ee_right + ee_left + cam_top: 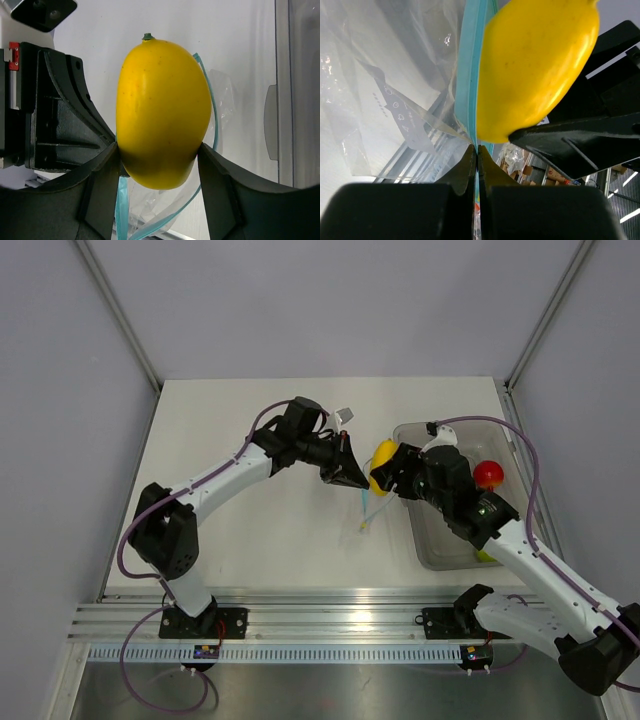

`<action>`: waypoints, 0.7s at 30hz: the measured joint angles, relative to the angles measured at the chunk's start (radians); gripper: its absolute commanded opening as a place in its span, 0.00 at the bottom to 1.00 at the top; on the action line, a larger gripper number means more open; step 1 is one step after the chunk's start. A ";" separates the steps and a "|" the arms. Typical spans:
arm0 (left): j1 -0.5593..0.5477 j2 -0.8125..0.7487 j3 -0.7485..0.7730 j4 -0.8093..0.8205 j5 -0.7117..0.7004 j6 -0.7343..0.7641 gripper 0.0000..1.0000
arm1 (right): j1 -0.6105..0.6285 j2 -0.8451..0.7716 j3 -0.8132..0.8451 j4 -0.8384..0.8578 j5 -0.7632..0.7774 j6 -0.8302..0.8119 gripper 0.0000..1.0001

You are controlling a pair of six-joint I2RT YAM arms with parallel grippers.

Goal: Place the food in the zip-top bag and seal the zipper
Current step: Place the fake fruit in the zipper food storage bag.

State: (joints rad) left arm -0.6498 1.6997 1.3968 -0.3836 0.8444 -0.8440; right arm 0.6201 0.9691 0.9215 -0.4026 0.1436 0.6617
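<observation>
Currently: right gripper (157,155) clamped on yellow fruit (162,110) at zip-top bag (385,90) mouth, mid-table. Left gripper (476,150) pinched tight on zipper (470,75). Bag looks empty; red fruit (488,474) sits in bin (445,555) by right edge; sealing undone.

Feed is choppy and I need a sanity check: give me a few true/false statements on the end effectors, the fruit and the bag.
1. The right end effector grips the smooth yellow toy fruit. True.
2. The left end effector is open. False: it is shut on the thin blue zipper strip of the clear crinkly plastic bag.
3. The glossy red round toy fruit is inside the bag. False: it lies in the grey translucent rectangular bin.
4. The yellow fruit is right beside the blue zipper strip. True.
</observation>
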 measured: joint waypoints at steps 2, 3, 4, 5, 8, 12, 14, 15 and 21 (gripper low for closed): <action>0.000 0.004 0.000 0.017 0.010 -0.003 0.00 | 0.000 0.000 0.000 -0.006 -0.012 -0.013 0.54; 0.000 0.005 0.000 0.020 0.013 -0.003 0.00 | 0.000 0.000 0.000 -0.010 -0.015 -0.018 0.59; 0.000 0.006 0.000 0.020 0.014 -0.004 0.00 | 0.000 0.000 0.000 -0.015 -0.018 -0.023 0.63; 0.000 0.006 0.000 0.021 0.017 -0.004 0.00 | 0.000 0.000 0.000 -0.021 -0.022 -0.027 0.67; 0.000 0.006 0.000 0.026 0.022 -0.004 0.00 | 0.000 0.000 0.001 -0.040 -0.031 -0.035 0.75; 0.002 0.006 0.000 0.031 0.023 -0.004 0.00 | 0.001 0.000 0.010 -0.068 -0.031 -0.042 0.77; 0.003 0.006 0.000 0.034 0.023 -0.004 0.00 | 0.001 0.000 0.022 -0.085 -0.029 -0.046 0.77; 0.003 0.006 0.000 0.035 0.024 -0.003 0.00 | 0.001 -0.002 0.029 -0.094 -0.028 -0.048 0.77; 0.007 0.006 0.000 0.034 0.024 -0.003 0.00 | 0.001 -0.050 0.061 -0.123 -0.005 -0.051 0.67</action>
State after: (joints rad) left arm -0.6430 1.7054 1.3968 -0.3496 0.8680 -0.8467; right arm 0.6209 0.9195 0.9829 -0.5259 0.1387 0.6102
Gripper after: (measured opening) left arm 0.007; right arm 0.704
